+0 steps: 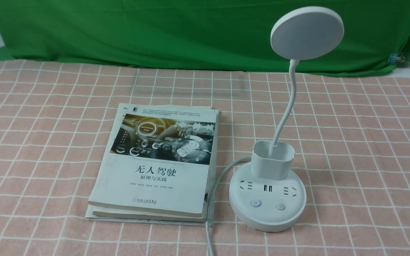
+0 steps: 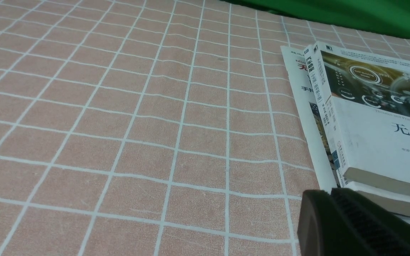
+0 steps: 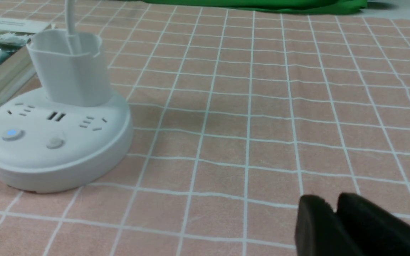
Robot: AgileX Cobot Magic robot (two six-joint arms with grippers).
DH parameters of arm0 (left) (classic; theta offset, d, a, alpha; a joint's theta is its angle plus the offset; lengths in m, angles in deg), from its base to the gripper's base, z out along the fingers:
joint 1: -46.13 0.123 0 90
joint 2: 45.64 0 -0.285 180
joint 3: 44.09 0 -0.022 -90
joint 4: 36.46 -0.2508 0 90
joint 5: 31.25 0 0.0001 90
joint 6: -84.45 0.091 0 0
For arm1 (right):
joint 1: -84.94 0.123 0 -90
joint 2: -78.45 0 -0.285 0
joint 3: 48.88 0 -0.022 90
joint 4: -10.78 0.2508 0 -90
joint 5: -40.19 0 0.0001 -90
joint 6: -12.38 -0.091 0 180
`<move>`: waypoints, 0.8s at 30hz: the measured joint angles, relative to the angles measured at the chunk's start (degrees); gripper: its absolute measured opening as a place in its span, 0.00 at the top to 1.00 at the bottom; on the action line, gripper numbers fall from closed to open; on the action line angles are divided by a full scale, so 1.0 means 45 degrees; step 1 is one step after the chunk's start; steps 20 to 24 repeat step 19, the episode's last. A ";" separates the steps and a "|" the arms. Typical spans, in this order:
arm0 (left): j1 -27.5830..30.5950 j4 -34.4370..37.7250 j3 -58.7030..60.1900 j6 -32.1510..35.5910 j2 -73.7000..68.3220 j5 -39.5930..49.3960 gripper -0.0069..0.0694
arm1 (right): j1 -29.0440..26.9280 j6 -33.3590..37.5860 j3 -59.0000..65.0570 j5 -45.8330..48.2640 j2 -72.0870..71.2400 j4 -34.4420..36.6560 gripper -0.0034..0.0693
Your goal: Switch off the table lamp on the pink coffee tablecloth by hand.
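The white table lamp point(image 1: 267, 202) stands on the pink coffee tablecloth point(image 1: 351, 142), right of centre, its disc head point(image 1: 307, 32) raised on a thin curved neck. Two buttons sit on the front of the base: one glowing blue point(image 1: 255, 203) and a plain grey one point(image 1: 280, 206). In the right wrist view the lamp base point(image 3: 55, 142) lies well away from my right gripper point(image 3: 335, 202), which hangs over bare cloth, its black tips a narrow gap apart, holding nothing. My left gripper point(image 2: 331, 192) is shut and empty, near the books' corner. The hand does not touch the lamp.
Three stacked books point(image 1: 155, 167) lie to the left of the lamp, close to its base. The lamp's white cable point(image 1: 210, 213) runs between them toward the near edge. A green backdrop cloth point(image 1: 155, 32) hangs along the far side.
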 joint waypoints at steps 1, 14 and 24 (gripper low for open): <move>0.0000 0.0000 0.0000 0.0000 0.0000 0.0000 0.90 | 0.0000 0.0000 0.0000 0.0000 0.0000 0.0000 0.75; 0.0000 0.0000 0.0000 0.0000 0.0000 0.0000 0.90 | 0.0000 0.0000 0.0000 0.0000 0.0000 0.0000 0.72; 0.0000 0.0000 0.0000 0.0000 0.0000 0.0000 0.90 | 0.0000 0.0000 0.0000 0.0000 0.0000 0.0000 0.70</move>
